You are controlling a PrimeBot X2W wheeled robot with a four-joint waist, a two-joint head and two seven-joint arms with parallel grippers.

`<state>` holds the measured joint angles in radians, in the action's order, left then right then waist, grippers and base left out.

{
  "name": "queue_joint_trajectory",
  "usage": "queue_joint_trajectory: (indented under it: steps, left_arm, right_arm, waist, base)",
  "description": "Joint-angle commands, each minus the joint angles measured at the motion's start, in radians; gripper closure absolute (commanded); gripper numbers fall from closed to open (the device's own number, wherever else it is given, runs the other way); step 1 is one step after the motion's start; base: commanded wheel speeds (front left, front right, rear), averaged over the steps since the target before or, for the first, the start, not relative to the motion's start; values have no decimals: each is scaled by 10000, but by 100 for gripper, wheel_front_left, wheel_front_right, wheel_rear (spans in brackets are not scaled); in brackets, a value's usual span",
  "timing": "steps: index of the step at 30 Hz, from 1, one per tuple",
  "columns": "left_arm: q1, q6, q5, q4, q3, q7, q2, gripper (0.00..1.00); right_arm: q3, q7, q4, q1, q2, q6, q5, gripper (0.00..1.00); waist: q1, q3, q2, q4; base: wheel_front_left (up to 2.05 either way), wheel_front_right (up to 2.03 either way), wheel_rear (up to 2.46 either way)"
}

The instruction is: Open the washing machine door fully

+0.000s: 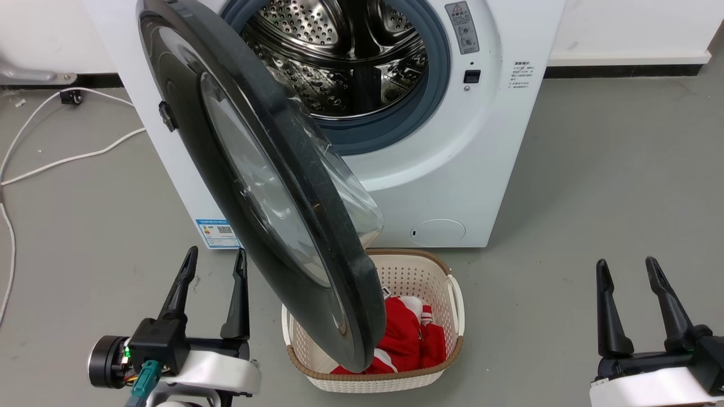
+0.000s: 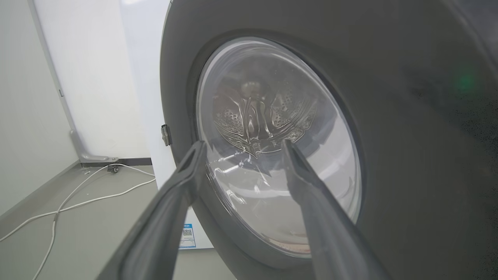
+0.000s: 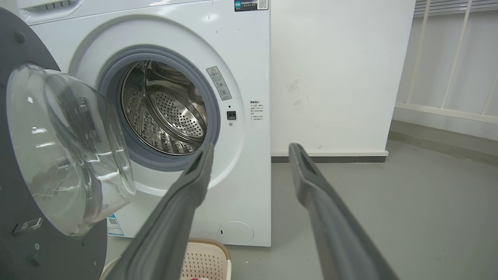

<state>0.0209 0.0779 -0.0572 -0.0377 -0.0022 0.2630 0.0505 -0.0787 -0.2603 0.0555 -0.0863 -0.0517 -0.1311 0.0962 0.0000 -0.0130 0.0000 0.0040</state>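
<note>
Overhanging the basket (image 1: 419,276), washing machine door (image 1: 249,169) stands ajar; left pincer (image 1: 217,252), right pincer (image 1: 625,262) spread.

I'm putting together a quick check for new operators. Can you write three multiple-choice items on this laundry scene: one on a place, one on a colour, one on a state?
1. Where is the cream perforated plastic basket relative to the big white front-loading washing machine?
A) on top of it
B) on the floor in front of it
C) behind it

2. What colour is the cloth in the basket?
A) red and white
B) blue
C) green

3. How does the round glossy black door with the clear glass bowl stand?
A) latched shut
B) lying on the floor
C) swung out on its hinge

Answers:
1 B: it stands on the grey floor below the machine's front.
2 A: red folds with white stripes show past the door's edge.
3 C: the steel drum is exposed behind the door.
</note>
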Motion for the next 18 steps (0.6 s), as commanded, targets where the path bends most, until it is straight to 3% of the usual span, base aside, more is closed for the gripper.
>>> queue_joint_trajectory:
  steps: [1, 2, 12, 18]
  left_arm:
    - [45, 32, 31, 96, -51, 24, -4, 80]
    - [45, 80, 30, 90, -72, 24, -4, 100]
    - [107, 60, -47, 221, -22, 24, -3, 100]
    - [429, -79, -218, 1250, 162, 24, -4, 100]
  right_arm:
    - [-6, -48, -38, 110, 28, 7, 20, 0]
    - [-5, -50, -50, 122, 28, 7, 26, 0]
    - [25, -47, -96, 159, 29, 7, 112, 0]
    - [-23, -44, -124, 102, 29, 7, 151, 0]
  waist:
    - [0, -21, 0, -9]
    - [0, -35, 0, -12]
    - [0, -48, 0, -26]
    - [0, -16, 0, 11]
  base:
    - [0, 0, 0]
    - [0, 0, 0]
    - [0, 0, 0]
    - [0, 0, 0]
